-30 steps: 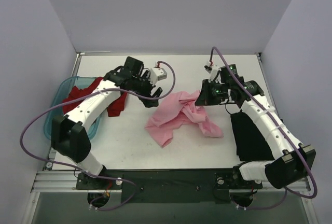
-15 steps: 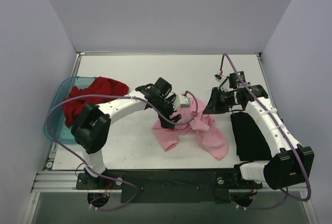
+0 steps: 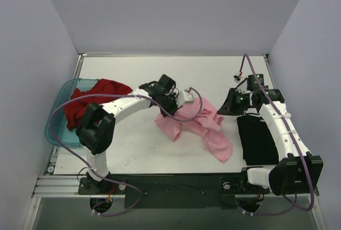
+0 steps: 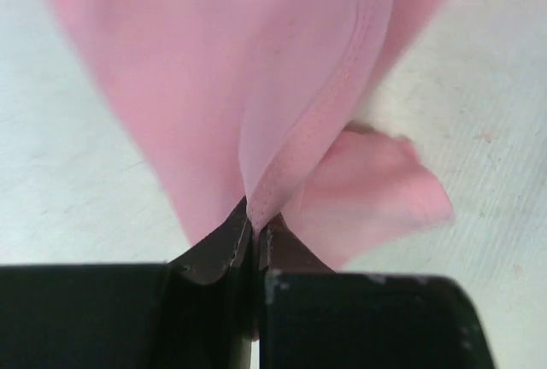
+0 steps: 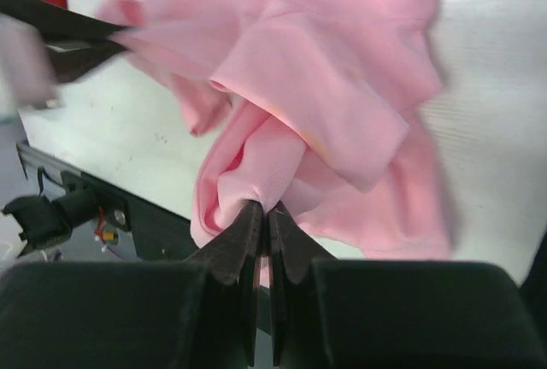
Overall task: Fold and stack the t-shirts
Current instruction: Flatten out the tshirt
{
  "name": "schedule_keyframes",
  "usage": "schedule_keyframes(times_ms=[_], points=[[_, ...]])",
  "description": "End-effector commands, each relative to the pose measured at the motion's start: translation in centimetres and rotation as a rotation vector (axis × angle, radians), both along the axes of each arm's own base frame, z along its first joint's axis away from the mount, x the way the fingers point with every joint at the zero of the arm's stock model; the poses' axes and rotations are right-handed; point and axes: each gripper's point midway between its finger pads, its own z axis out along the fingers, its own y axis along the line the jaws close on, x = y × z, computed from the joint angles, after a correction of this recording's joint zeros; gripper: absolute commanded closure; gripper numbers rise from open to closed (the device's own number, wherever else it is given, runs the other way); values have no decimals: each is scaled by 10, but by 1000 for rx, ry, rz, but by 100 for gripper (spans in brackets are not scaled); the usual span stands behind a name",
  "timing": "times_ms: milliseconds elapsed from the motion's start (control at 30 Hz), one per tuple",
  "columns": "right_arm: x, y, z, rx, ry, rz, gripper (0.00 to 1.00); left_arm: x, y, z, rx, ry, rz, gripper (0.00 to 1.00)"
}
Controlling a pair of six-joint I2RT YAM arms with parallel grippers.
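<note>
Top external view: light pink soft cloth t-shirt (image 3: 216, 139) bunched mid-surface (image 3: 133, 147) | left fingers (image 4: 214, 254) pinch a hem, right fingers (image 5: 231, 249) pinch a fold | step, judged: spreading it flat | next: draw grips apart, lay smooth

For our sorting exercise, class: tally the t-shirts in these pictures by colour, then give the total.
Light pink t-shirt: 1
Dark red t-shirt: 1
Black t-shirt: 1
Total: 3
</note>
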Motion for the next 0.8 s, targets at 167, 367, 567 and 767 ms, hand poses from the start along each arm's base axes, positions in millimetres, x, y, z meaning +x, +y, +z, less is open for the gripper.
schedule_keyframes(times_ms=[167, 367, 567, 767], points=[[-12, -60, -10, -143, 64, -152, 100, 61, 70, 238, -401, -80, 196, 97], [-22, -27, -11, -80, 88, -18, 100, 58, 93, 300, -431, -200, 219, 97], [-94, 96, -20, 86, 79, 482, 100, 87, 95, 358, -495, -378, 292, 98], [-103, 143, -8, 217, -48, 534, 87, 96, 38, 330, -486, -345, 164, 97]])
